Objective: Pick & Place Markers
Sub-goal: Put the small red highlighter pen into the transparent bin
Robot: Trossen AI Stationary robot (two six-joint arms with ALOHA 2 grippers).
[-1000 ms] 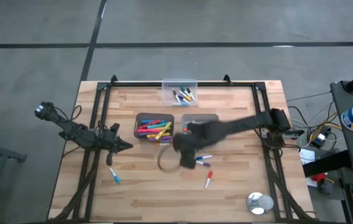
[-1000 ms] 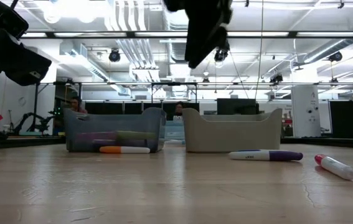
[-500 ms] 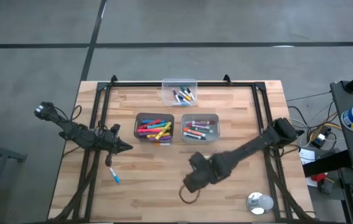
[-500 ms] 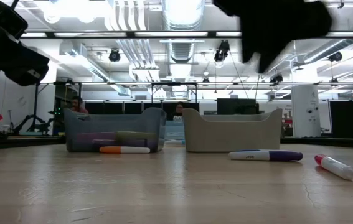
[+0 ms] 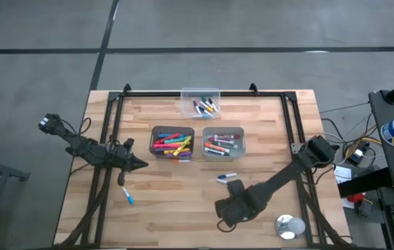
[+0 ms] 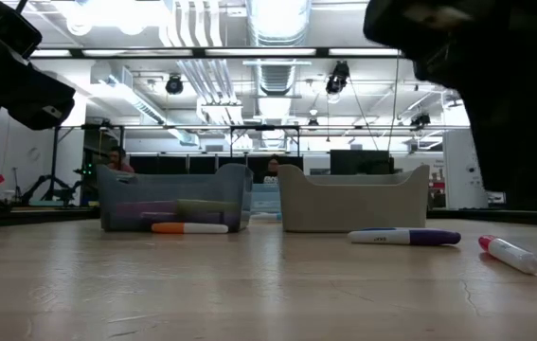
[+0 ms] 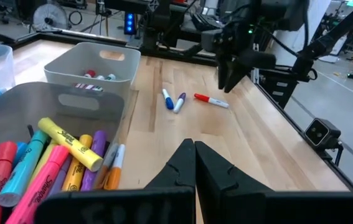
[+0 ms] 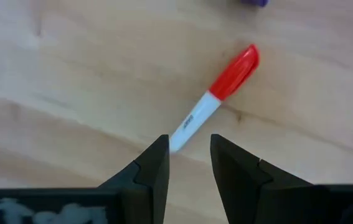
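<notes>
Right pincer (image 8: 188, 158) poised over the red-capped marker (image 8: 216, 95) on the bare wood of the counter (image 5: 162, 201), fingers parted by a narrow gap, nothing between them; marker's white tail end lying just ahead of the fingertips. Left pincer (image 7: 195, 163) parked at the counter's left side beside the grey bin (image 5: 174, 142) of highlighters, fingers pressed together, empty. Step in hand judged to be the pick of the red-capped marker. To do well: widen the gap, centre over the white barrel and not the tail tip, turn the wrist so the fingers straddle the barrel crosswise, descend until the tips nearly touch the wood, then close; a grab at the very end likely to flip the pen. High view hides this marker under the right arm, showing the blue-capped marker (image 5: 127, 196) at left and the second bin (image 5: 223, 142). Low view shows a purple-capped marker (image 6: 403, 237) and an orange-capped marker (image 6: 189, 227) lying flat. Left wrist view shows the right arm hanging above the red pen.
</notes>
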